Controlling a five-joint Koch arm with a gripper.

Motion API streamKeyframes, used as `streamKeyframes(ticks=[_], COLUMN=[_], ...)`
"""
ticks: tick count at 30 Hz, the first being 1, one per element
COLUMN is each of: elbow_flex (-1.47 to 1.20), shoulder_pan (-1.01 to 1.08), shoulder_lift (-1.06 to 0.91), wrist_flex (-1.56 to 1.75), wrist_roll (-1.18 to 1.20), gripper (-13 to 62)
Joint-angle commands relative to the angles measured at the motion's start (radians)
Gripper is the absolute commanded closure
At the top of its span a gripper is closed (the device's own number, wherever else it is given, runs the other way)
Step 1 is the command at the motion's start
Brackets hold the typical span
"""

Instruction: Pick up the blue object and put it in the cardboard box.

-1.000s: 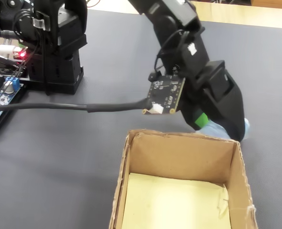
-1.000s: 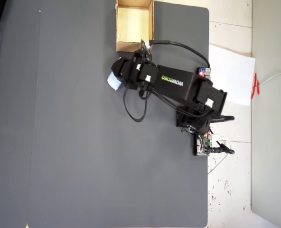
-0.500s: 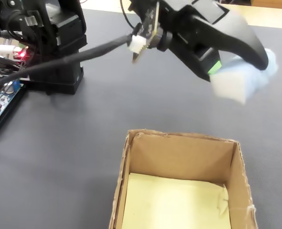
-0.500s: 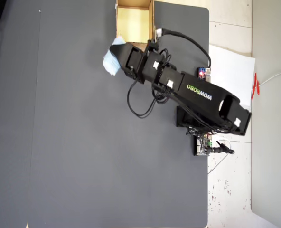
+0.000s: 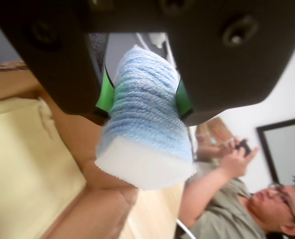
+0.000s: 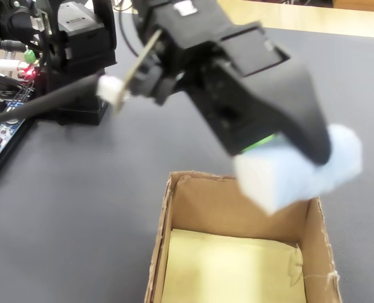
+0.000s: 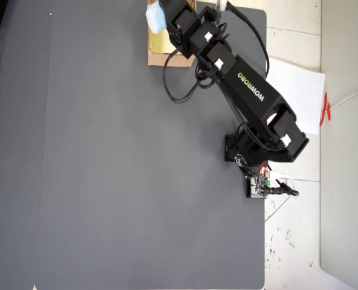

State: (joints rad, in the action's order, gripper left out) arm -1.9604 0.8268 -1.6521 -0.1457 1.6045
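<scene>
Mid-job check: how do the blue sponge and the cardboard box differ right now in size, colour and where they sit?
The blue sponge is much smaller than the cardboard box. The sponge is pale blue with a whitish end; the box is brown with a yellowish floor. The sponge hangs clamped in the gripper, above the box's far wall in the fixed view, while the box rests on the grey table.

Black plastic robot arm [image 7: 247, 84], white and green letters on side, looping black cables [image 7: 178, 96], green jaw pads.
</scene>
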Motion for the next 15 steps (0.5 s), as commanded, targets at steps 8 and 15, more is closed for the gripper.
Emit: streamKeyframes(ticks=[8,15], elbow_flex=[0.012,-0.008], shoulder_pan=[0.014,0.015], shoulder_lift=[-0.064,-0.074], wrist_flex=[-0.103,-0.138], wrist_roll=[0.002,0.032], gripper=[33.0,22.0])
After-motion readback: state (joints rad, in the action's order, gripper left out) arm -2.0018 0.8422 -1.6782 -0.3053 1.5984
